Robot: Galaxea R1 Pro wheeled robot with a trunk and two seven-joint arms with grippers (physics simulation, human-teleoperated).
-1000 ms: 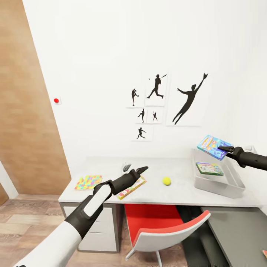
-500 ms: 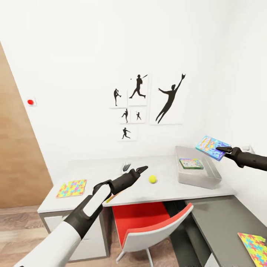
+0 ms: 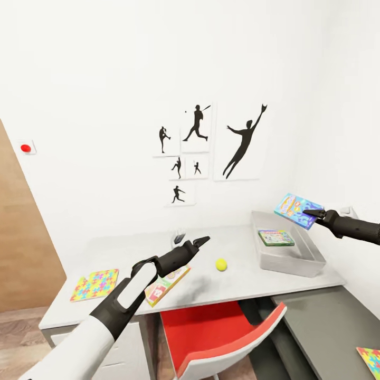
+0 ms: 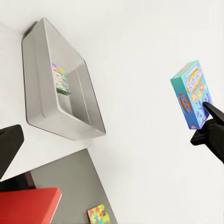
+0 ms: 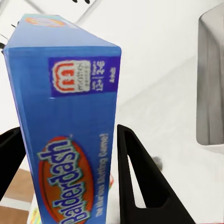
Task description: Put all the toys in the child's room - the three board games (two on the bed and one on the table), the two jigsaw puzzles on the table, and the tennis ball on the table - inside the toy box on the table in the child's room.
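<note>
The right gripper was clamped on one blue board game, its fingers pressed against the box's sides, holding it in the air over the far right corner of the toy box. One green-edged board game lay flat inside that tray, which sat at the right end of the tabletop.

The left gripper hung above the middle of the tabletop with nothing in it, its fingertips wide apart. Just under the left forearm, near the front edge, lay the third board game, a yellow and red box. One tennis ball rested between it and the tray, well apart from both.

Two jigsaw puzzles were in view: one at the left front corner of the tabletop, the other on the lower dark-grey wing. One red chair stood below the front edge.
</note>
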